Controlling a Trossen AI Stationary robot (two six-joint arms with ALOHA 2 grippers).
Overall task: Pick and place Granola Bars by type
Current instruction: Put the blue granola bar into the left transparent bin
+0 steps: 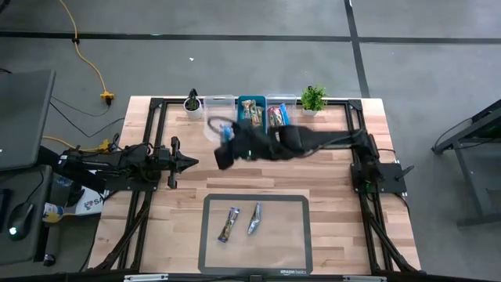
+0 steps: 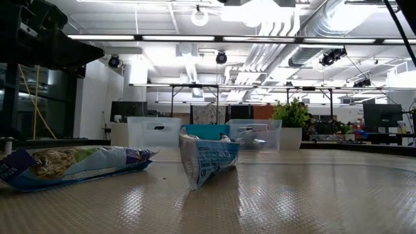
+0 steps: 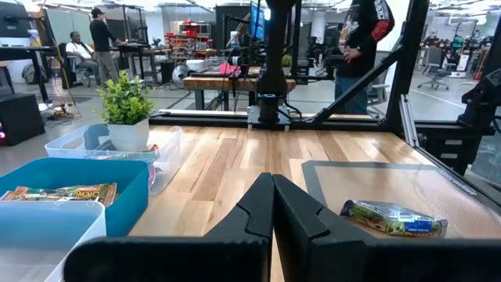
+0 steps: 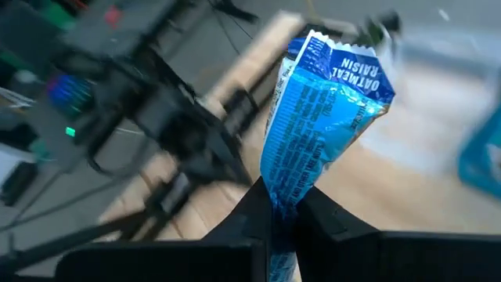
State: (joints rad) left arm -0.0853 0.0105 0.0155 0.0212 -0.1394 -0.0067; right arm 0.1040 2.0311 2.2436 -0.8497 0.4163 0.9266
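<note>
In the high view our right gripper (image 1: 225, 141) was blurred near the clear bin (image 1: 220, 104); it clamped a crinkled shiny blue bar (image 4: 321, 117). Our left gripper (image 3: 272, 205) waited with fingers pressed together. Two bars (image 1: 228, 224) lay on the mat (image 1: 293, 251).

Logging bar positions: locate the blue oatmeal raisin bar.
The blue oatmeal raisin bar is pinched in the right gripper, held above the table near the clear bin.
</note>
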